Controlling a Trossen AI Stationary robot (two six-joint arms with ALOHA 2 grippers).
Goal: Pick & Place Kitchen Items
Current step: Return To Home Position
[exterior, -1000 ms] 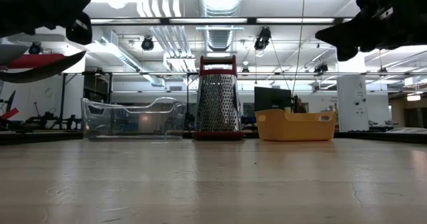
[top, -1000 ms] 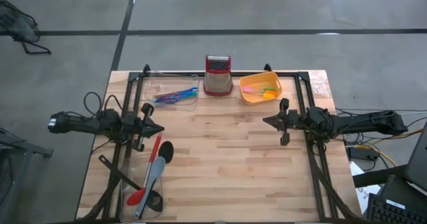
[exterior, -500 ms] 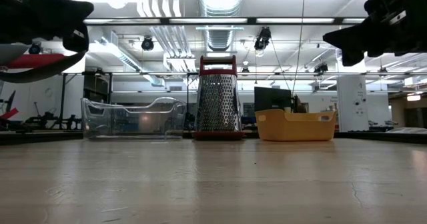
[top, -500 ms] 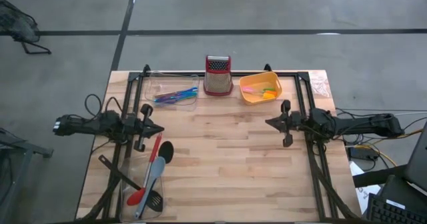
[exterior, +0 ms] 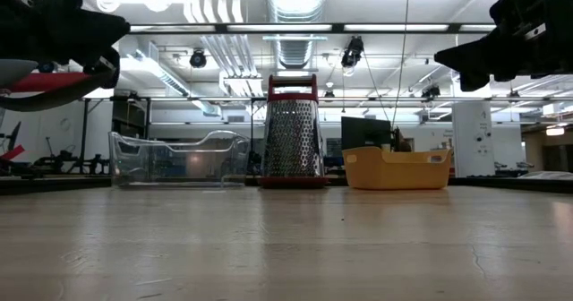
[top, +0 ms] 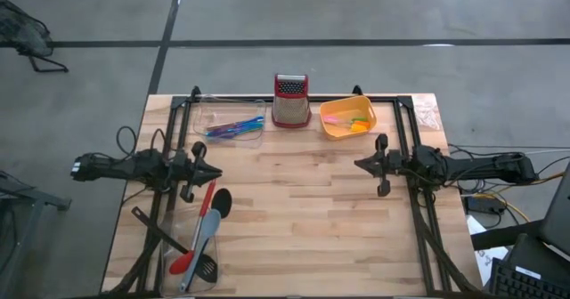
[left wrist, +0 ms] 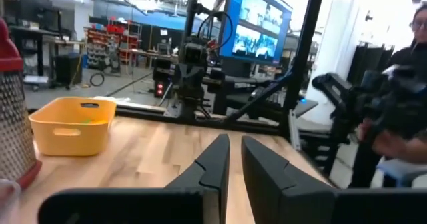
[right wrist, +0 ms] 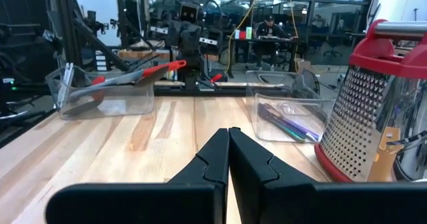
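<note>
A red spoon (top: 203,219), a grey spatula (top: 201,238) and a black slotted spoon (top: 206,268) lie slanting in a clear tray (right wrist: 100,94) at the table's near left. Small multicoloured cutlery (top: 233,127) lies in a second clear tray (right wrist: 283,114) at the far edge. My left gripper (top: 216,173) hovers level at the left side just beyond the utensils, pointing right, its fingers (left wrist: 263,167) a narrow gap apart with nothing between them. At the right side my right gripper (top: 358,164) hovers level, pointing left, shut and empty (right wrist: 229,136).
A steel box grater with a red top (top: 290,101) stands at the far middle, with an orange tub (top: 347,117) to its right. Black frame rails (top: 411,139) run along both table sides. A person (left wrist: 413,84) stands beyond the right side. Bare wood (top: 294,210) lies between the arms.
My left gripper has come down a little and rolled slightly about its own axis. The utensils, trays, grater and tub lie as before.
</note>
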